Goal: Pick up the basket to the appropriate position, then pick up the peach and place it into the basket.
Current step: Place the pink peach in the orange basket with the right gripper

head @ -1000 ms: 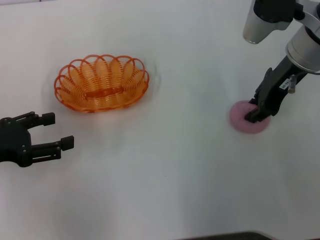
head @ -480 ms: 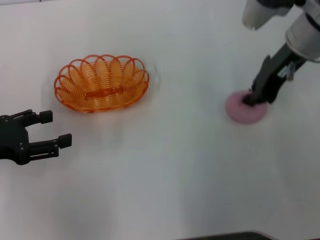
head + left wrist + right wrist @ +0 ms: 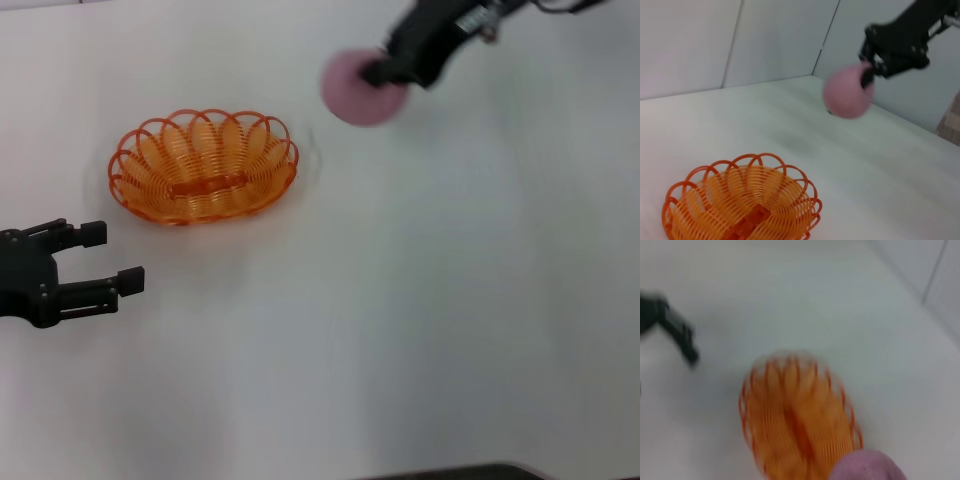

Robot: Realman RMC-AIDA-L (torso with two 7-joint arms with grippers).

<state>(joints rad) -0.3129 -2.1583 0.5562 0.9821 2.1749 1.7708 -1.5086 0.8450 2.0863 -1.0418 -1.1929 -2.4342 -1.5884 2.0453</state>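
The orange wire basket sits empty on the white table at the left; it also shows in the left wrist view and the right wrist view. My right gripper is shut on the pink peach and holds it in the air, to the right of the basket and a little beyond it. The peach also shows in the left wrist view and the right wrist view. My left gripper is open and empty, in front of the basket's left end.
The white table spreads around the basket. Grey wall panels stand behind the table's far edge.
My right gripper has lifted the peach off the table at the right and carried it left, up toward the basket. The left gripper and the basket have stayed put.
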